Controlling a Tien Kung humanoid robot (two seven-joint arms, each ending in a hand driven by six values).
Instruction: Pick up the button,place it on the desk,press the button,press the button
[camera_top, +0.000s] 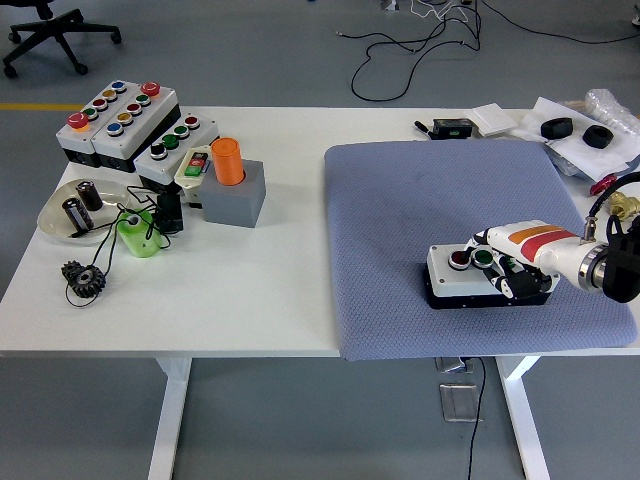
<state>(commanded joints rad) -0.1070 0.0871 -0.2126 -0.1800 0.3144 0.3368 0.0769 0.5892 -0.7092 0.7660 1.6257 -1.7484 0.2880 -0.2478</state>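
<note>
Non-task clutter: blue-grey mat (440, 190) covers the table's right half. White table (250, 300) bare along the near left. Far left: three button control boxes (125, 125) side by side, red, blue, yellow and green caps. Just right of them a grey block (240, 195) with an orange cylinder (227, 160) standing on it, small white switch unit (195, 165) touching its left side. Clear dish (75, 212) holds two dark cylinders. Green round part (135, 233) with black wires beside the dish, black gear (80, 277) nearer the front edge. Far right corner: black device (450, 127), white pad (493, 117), papers with two black pieces (578, 131). Office chair (50, 30) and floor cables (420, 50) behind
</note>
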